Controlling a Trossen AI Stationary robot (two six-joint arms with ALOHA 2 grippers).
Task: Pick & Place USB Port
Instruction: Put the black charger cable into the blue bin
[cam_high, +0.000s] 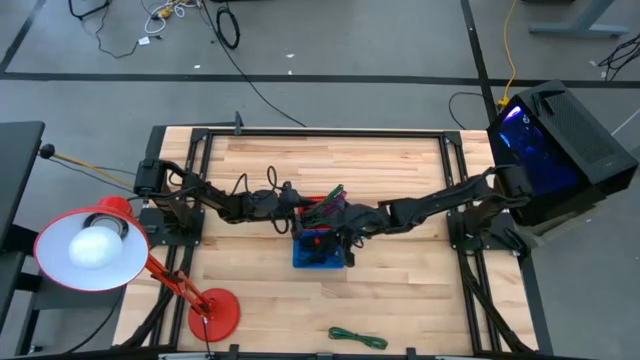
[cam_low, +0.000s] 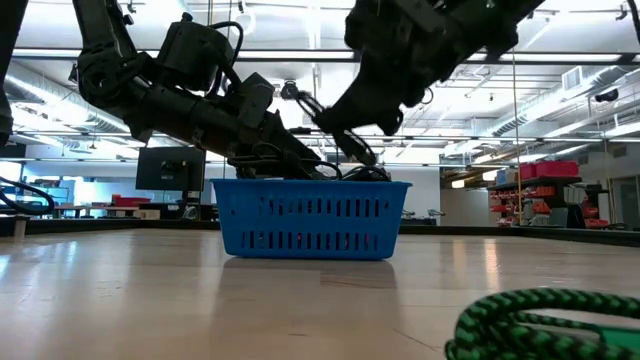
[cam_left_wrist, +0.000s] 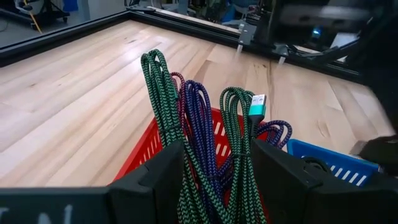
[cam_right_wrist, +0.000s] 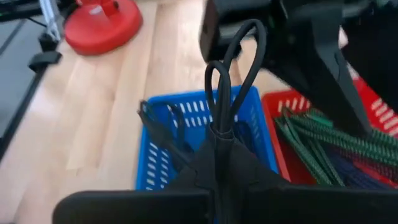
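Observation:
A blue basket (cam_high: 320, 252) stands on the table, with a red basket (cam_high: 318, 208) just beyond it. My left gripper (cam_left_wrist: 217, 149) is over the red basket (cam_left_wrist: 146, 155), part open and empty, near a bundle of green and purple braided cables (cam_left_wrist: 193, 106) whose teal USB plug (cam_left_wrist: 258, 103) points up. My right gripper (cam_right_wrist: 221, 134) hovers over the blue basket (cam_right_wrist: 186, 124), shut on a black cable (cam_right_wrist: 211, 81). The braided cables (cam_right_wrist: 323, 134) lie in the red basket. The low view shows both grippers above the blue basket (cam_low: 310, 215), which hides the red one. My left gripper holds nothing between its two fingers; the braided cable bundle (cam_left_wrist: 214, 165) lies beyond them. The loops stand up past the fingertips (cam_left_wrist: 168, 162), and the bundle's lower part is hidden by the gripper. My right gripper pinches the black cable (cam_right_wrist: 221, 121) between its shut fingers. A loop of it sticks out beyond the fingertips, lifted over the blue basket.
A coiled green cable (cam_high: 357, 338) lies loose near the table's near edge, large in the low view (cam_low: 540, 325). A red desk lamp (cam_high: 95, 245) stands at the near left corner, its base (cam_high: 213, 315) on the table. The two arms meet closely over the baskets.

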